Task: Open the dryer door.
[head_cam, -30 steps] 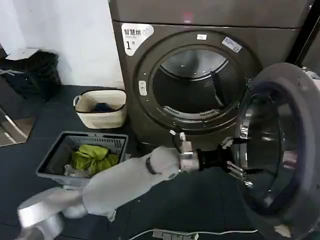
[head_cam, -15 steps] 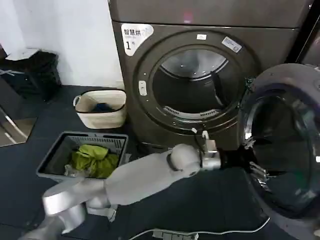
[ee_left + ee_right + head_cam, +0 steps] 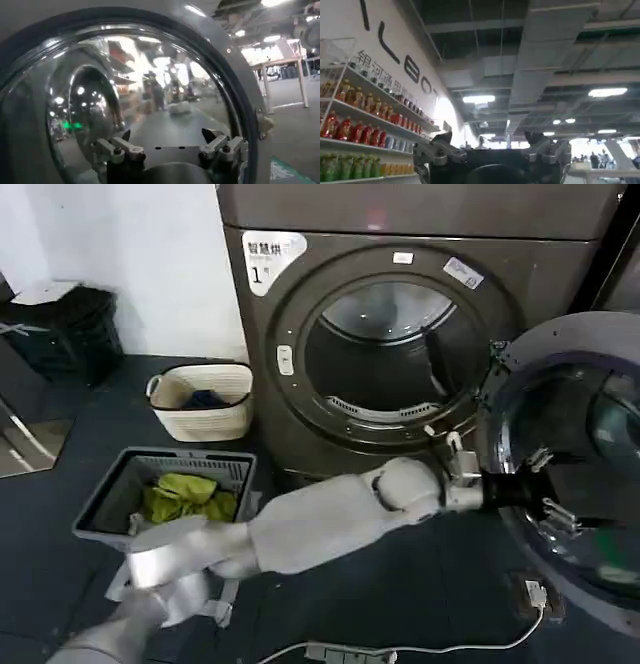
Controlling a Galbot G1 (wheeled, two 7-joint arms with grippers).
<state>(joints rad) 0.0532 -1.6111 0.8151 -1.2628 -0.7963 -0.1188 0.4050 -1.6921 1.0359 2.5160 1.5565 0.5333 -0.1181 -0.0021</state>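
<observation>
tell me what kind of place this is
Probably a mock laundry corner in a large exhibition hall or showroom: a numbered dryer with its dryer door swung open, a clothes basket, and stocked shelves under an industrial ceiling.

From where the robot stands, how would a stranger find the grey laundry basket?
Start at the big bronze-grey dryer marked "1". On the dark floor to its left stand two baskets. The grey basket is the nearer, slatted one holding green cloth; the cream basket sits by the wall.
</observation>
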